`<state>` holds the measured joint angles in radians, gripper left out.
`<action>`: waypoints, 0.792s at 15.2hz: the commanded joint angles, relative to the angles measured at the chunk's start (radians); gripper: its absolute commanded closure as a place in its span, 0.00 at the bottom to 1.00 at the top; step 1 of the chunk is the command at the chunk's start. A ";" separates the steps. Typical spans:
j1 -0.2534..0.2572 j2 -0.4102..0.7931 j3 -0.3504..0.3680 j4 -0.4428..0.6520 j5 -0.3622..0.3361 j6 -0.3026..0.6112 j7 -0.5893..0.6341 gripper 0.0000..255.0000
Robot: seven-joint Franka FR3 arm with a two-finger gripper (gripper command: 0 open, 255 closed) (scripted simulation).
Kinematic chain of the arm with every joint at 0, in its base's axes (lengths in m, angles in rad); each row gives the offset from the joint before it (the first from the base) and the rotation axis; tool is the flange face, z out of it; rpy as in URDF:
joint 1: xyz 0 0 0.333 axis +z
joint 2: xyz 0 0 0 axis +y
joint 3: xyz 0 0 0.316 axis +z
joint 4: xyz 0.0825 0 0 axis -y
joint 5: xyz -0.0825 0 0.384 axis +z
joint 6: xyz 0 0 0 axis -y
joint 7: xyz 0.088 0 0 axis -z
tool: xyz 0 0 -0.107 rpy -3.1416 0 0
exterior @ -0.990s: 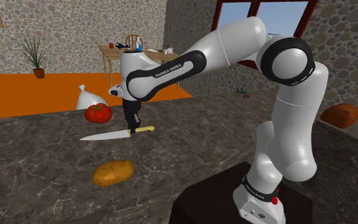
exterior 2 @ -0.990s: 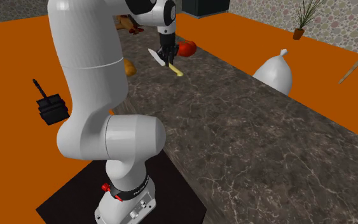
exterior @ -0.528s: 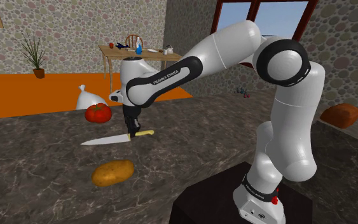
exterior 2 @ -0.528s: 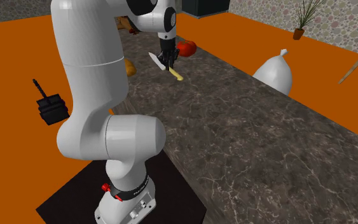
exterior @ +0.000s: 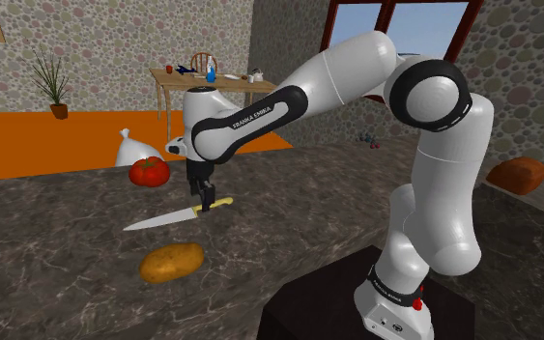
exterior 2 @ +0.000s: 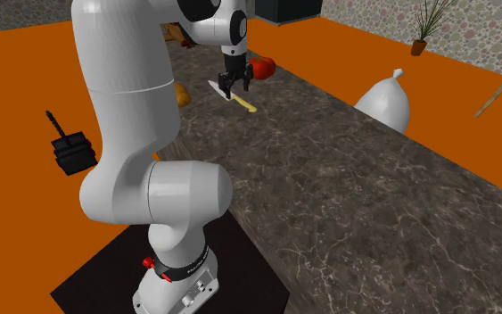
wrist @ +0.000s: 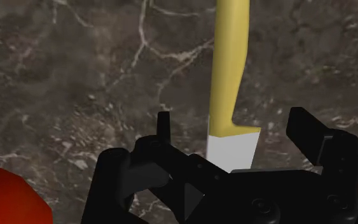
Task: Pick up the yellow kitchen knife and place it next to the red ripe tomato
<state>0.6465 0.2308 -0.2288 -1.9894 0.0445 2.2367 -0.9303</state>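
Note:
The knife [exterior: 175, 216], with a yellow handle and a pale blade, rests at a slant on the dark marble counter [exterior: 57, 222], just in front of the red tomato [exterior: 149, 171]. My gripper [exterior: 200, 196] hovers over the point where handle and blade meet, open. In the wrist view the fingers [wrist: 163, 125] stand apart on either side of the knife [wrist: 229, 83] without touching it, and the tomato [wrist: 6, 198] lies off to one side. In the second exterior view the gripper [exterior 2: 229, 87] stands over the knife [exterior 2: 239, 98], with the tomato [exterior 2: 260, 67] just behind.
A brown potato [exterior: 172, 262] lies nearer the counter's front, in front of the knife. A white bag [exterior: 134, 148] sits behind the tomato, a brown loaf [exterior: 516, 174] at the shoulder view's right. The orange floor lies beyond the counter edge.
The fingers have opened and let go of the knife. Its blade tip has dropped toward the counter. The arm has barely moved in the last half second.

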 commanded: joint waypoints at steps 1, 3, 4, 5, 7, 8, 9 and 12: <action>0.000 0.000 0.000 0.000 0.000 0.000 0.000 0.00; 0.002 -0.018 -0.001 0.012 -0.005 -0.029 0.004 0.00; 0.003 -0.034 -0.003 0.026 -0.011 -0.059 0.007 0.00; 0.005 -0.050 -0.003 0.041 -0.015 -0.089 0.010 0.00; 0.005 -0.061 -0.004 0.054 -0.019 -0.113 0.012 0.00; 0.005 -0.061 -0.004 0.054 -0.019 -0.113 0.012 0.00; 0.005 -0.061 -0.004 0.054 -0.019 -0.113 0.012 0.00; 0.005 -0.061 -0.004 0.054 -0.019 -0.113 0.012 0.00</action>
<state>0.6519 0.1700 -0.2327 -1.9356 0.0261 2.1240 -0.9178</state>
